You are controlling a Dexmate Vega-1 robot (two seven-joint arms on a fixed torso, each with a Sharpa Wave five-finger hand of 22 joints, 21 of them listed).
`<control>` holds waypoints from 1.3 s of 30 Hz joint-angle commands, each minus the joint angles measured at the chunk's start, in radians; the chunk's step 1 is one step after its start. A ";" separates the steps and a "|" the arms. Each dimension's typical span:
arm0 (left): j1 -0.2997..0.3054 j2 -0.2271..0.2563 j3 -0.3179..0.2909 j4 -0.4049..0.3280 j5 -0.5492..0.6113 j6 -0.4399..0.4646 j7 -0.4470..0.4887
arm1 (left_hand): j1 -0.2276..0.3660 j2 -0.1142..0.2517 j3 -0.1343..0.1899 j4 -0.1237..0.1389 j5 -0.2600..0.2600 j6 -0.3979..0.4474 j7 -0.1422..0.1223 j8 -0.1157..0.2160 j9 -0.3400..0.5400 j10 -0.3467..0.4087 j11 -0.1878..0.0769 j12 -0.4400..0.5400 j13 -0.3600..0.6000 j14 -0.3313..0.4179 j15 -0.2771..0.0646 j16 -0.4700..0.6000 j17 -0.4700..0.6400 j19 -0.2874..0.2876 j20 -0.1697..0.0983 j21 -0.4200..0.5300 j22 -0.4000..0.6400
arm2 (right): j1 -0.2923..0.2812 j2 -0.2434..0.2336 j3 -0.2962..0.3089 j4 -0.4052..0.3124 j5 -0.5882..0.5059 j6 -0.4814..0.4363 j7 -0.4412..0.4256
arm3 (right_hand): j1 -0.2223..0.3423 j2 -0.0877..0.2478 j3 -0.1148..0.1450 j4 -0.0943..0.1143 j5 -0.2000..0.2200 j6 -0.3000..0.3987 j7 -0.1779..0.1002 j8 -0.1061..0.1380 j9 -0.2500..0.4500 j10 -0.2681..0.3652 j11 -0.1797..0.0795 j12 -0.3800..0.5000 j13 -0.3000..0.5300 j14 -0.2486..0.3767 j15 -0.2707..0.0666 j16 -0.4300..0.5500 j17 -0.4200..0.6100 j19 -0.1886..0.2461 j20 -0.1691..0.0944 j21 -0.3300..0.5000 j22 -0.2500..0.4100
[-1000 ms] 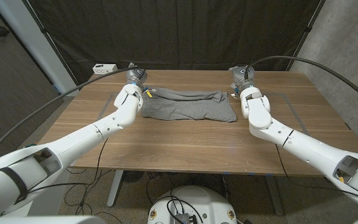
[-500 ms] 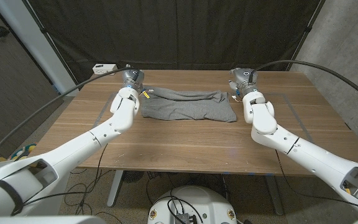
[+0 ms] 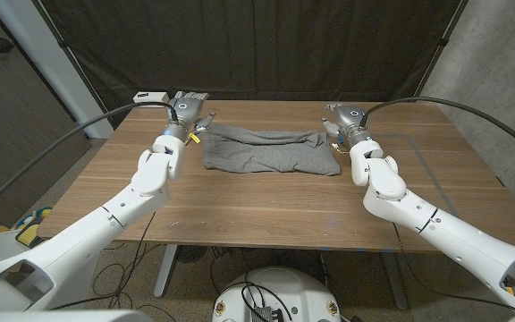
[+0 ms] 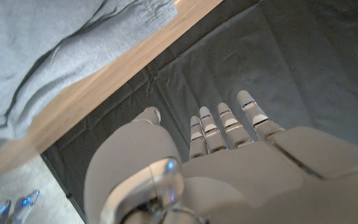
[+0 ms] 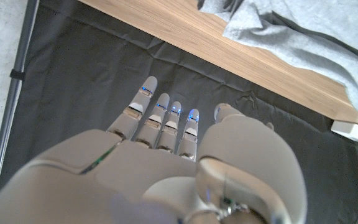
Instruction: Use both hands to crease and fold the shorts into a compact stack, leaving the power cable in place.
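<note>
Now soft grey shorts [image 3: 271, 150] rumpled on wood-grain table [image 3: 266, 206]; both hands' fingers [image 4: 253, 115] straight, apart, holding nothing.

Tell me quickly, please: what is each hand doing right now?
Left hand: open, fingers straight, holding nothing.
Right hand: open, fingers straight, holding nothing.

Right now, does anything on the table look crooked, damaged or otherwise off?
Nothing looks damaged. The grey shorts lie folded but rumpled near the far edge, their back edge bunched and uneven. Both the left hand and the right hand are open, holding nothing.
</note>
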 commanded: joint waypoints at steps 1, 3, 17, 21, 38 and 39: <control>0.118 0.045 -0.127 -0.069 -0.351 -0.118 0.190 | -0.043 0.007 0.006 0.010 0.001 -0.058 0.019 0.000 0.000 -0.054 0.019 -0.008 0.001 -0.044 0.019 -0.004 -0.001 -0.018 -0.006 -0.012 -0.002 | -0.087 -0.005 0.048 -0.058 0.140 0.055 -0.145 | -0.050 -0.001 0.035 0.008 -0.015 -0.029 0.010 -0.005 0.004 -0.048 0.003 -0.008 0.000 -0.044 -0.059 -0.007 -0.010 -0.011 -0.017 -0.013 0.001; 0.127 0.055 -0.139 -0.069 -0.393 -0.149 0.198 | -0.062 0.009 0.009 0.011 0.002 -0.081 0.026 0.000 -0.001 -0.083 0.028 -0.010 0.000 -0.068 0.025 -0.005 -0.001 -0.031 0.003 -0.019 -0.003 | -0.105 -0.005 0.062 -0.060 0.171 0.079 -0.174 | -0.084 -0.006 0.042 0.009 -0.022 -0.054 0.013 -0.007 0.004 -0.070 0.002 -0.008 -0.002 -0.073 -0.055 -0.010 -0.018 -0.022 -0.018 -0.021 0.000; 0.161 0.129 -0.184 -0.035 -0.636 -0.349 0.154 | -0.276 -0.073 -0.091 0.016 0.012 -0.237 0.012 0.003 -0.001 -0.262 0.056 -0.009 -0.002 -0.229 0.062 -0.006 -0.002 -0.112 0.009 -0.073 -0.002 | -0.135 -0.019 0.061 -0.091 0.247 0.079 -0.188 | -0.224 -0.004 0.049 0.009 -0.033 -0.128 0.003 -0.003 0.001 -0.156 -0.018 -0.009 -0.010 -0.152 -0.057 -0.008 -0.056 -0.071 -0.020 -0.060 -0.001; 0.146 0.155 -0.170 -0.014 -0.671 -0.394 0.108 | -0.320 -0.102 -0.124 0.008 0.023 -0.279 0.007 0.002 -0.002 -0.314 0.059 -0.011 -0.002 -0.285 0.062 -0.008 -0.003 -0.131 0.007 -0.089 -0.003 | -0.141 -0.022 0.040 -0.091 0.234 0.068 -0.197 | -0.245 -0.009 0.055 0.009 -0.032 -0.147 0.010 -0.007 0.000 -0.173 -0.017 -0.010 -0.012 -0.167 -0.054 -0.008 -0.064 -0.083 -0.013 -0.069 -0.002; 0.084 0.238 -0.092 -0.043 -0.636 -0.324 -0.039 | -0.343 -0.188 -0.194 -0.040 0.058 -0.354 -0.079 0.019 -0.001 -0.361 0.055 0.020 0.000 -0.320 0.093 0.012 -0.004 -0.190 0.085 -0.139 -0.002 | -0.147 -0.033 0.000 -0.083 0.239 0.048 -0.193 | -0.331 -0.038 0.036 -0.007 -0.033 -0.189 -0.034 -0.003 -0.003 -0.151 -0.015 0.010 -0.018 -0.181 -0.037 -0.001 -0.113 -0.152 0.046 -0.119 -0.005; 0.085 0.241 -0.091 -0.044 -0.633 -0.325 -0.036 | -0.333 -0.201 -0.200 -0.050 0.063 -0.342 -0.080 0.025 0.000 -0.342 0.053 0.026 0.000 -0.313 0.091 0.013 -0.004 -0.188 0.086 -0.142 -0.002 | -0.148 -0.032 0.001 -0.081 0.246 0.050 -0.191 | -0.333 -0.037 0.037 -0.007 -0.033 -0.190 -0.034 -0.003 -0.003 -0.146 -0.013 0.012 -0.018 -0.179 -0.038 -0.001 -0.115 -0.152 0.045 -0.120 -0.005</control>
